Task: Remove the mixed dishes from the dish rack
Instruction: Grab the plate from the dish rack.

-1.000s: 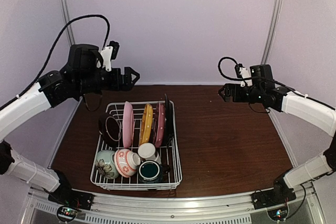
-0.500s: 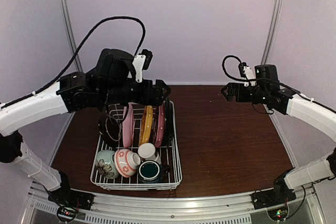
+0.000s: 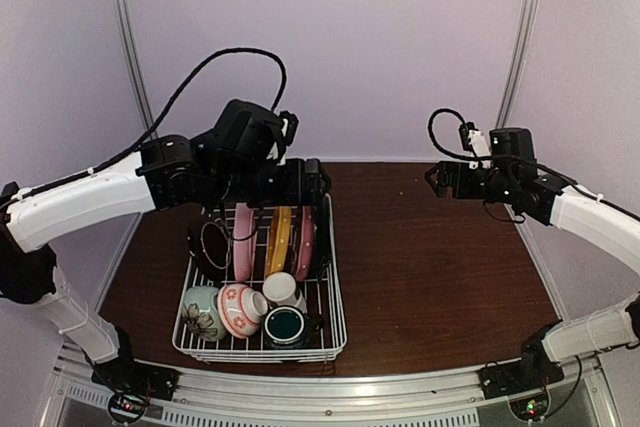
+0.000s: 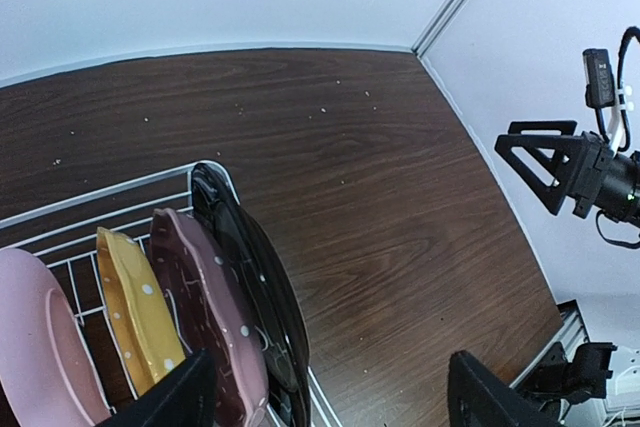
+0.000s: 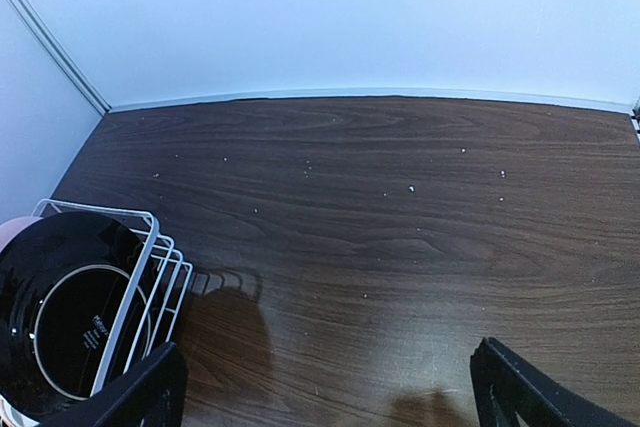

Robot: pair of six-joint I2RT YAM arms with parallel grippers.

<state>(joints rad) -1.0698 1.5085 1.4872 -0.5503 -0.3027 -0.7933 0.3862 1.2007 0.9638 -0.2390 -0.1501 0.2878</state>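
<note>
**Desk check:** What does the surface look like from your end?

**Operator:** I see a dark wood-grain desk [image 3: 430, 277] with small pale specks scattered on it. Plain pale walls close it in on three sides. A metal upright [image 3: 125, 37] stands in each far corner, and an aluminium rail [image 3: 330, 382] runs along the near edge.

**Desk check:** And the dish rack?

**Operator:** The dish rack [image 3: 337, 319] sits on the left half of the desk, fully loaded. Four plates stand on edge in the tines. From left to right they are the pink plate [image 4: 40, 347], the yellow plate [image 4: 135, 307], the polka-dot plate [image 4: 205, 307] and the black plate [image 4: 265, 287]. A dark bowl [image 3: 208, 247] leans at the left of that row. At the near end I have a pale-green bowl [image 3: 200, 315], a pink-white bowl [image 3: 238, 309], a white cup [image 3: 281, 289] and a teal mug [image 3: 285, 327].

**Desk check:** Where are my arms?

**Operator:** My left arm [image 3: 100, 197] reaches in from the left and crosses above the far end of the rack. A black cable [image 3: 215, 62] loops over it. The left jaws hang over the tops of the polka-dot and black plates. They are spread wide and grip nothing. I cannot tell how high above the rims they are.

**Desk check:** And the right side?

**Operator:** My right arm [image 3: 590, 217] is raised over the far right of the desk, well apart from the rack. Its wrist points left. The right jaws gape fully, with only bare desk between them.
</note>
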